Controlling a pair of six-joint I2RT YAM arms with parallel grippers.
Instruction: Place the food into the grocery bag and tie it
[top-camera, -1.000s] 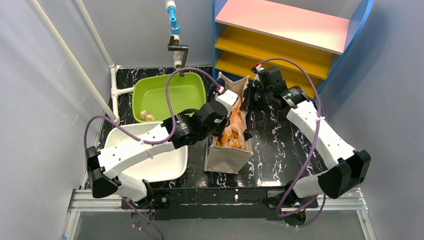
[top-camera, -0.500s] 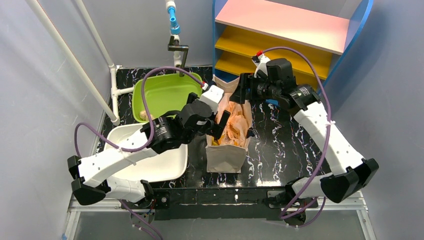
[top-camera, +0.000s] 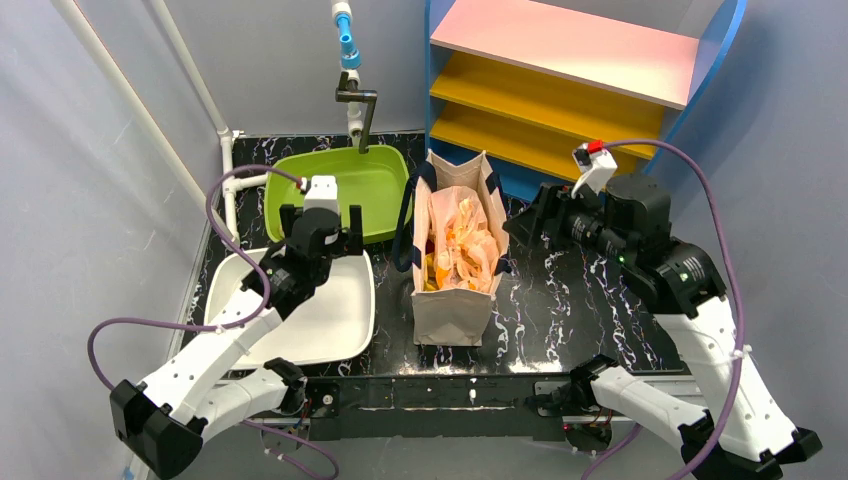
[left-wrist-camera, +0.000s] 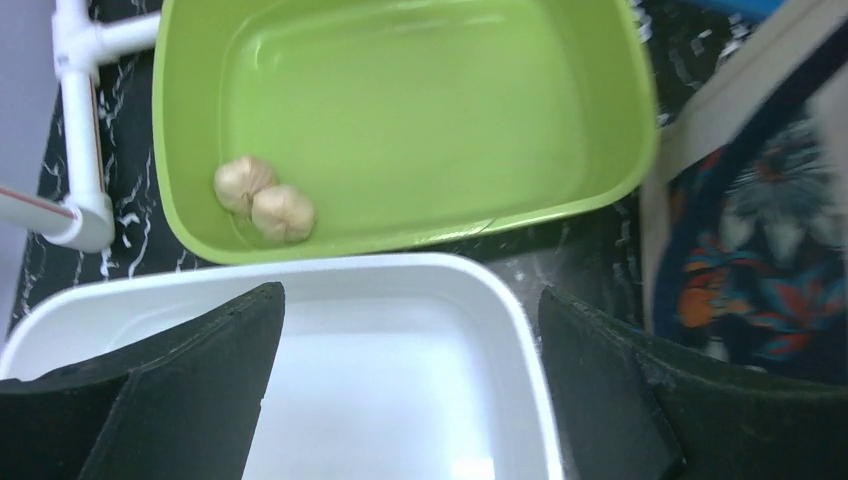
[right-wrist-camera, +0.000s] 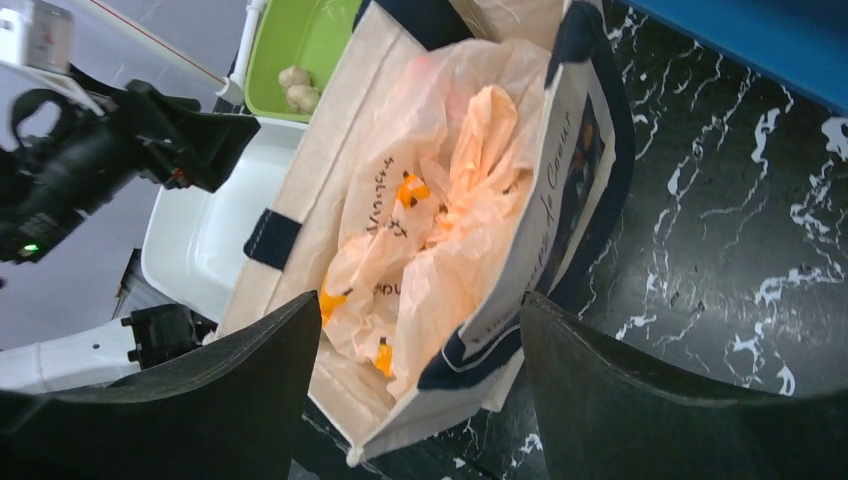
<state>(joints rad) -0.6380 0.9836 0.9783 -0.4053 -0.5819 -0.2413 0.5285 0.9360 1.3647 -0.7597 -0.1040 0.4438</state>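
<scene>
Both my pincers are spread wide and carry nothing. My left pincer (left-wrist-camera: 410, 400) hangs above the white tub (left-wrist-camera: 524, 330) near its far rim, at the left side of the table (top-camera: 570, 300), looking on to the green tub (left-wrist-camera: 420, 120) with its two pale bulbs (left-wrist-camera: 265, 200). My right pincer (right-wrist-camera: 415, 330) hovers to the right of the canvas tote (top-camera: 450, 312), aimed at its mouth and touching nothing. The grocery bag (right-wrist-camera: 440, 230) sits inside that tote, which stands upright about the middle of the table, its length running from the far edge toward the near edge. The bag is thin, translucent beige film, heavily crumpled, printed with yellow-orange banana-like marks and small dark lettering. A bunch of film stands up at the far end of its mouth — a handle or a twist, I cannot tell which. The food I cannot make out through the wrinkles; it is probably down inside. I judge the bag light, soft and slippery — it will collapse and slide rather than hold a shape, and it would tear under a hard yank. The best hold looks to be that raised bunch or a handle loop, pinched with several layers gathered, one pincer on each side, not the smooth belly of the film.
</scene>
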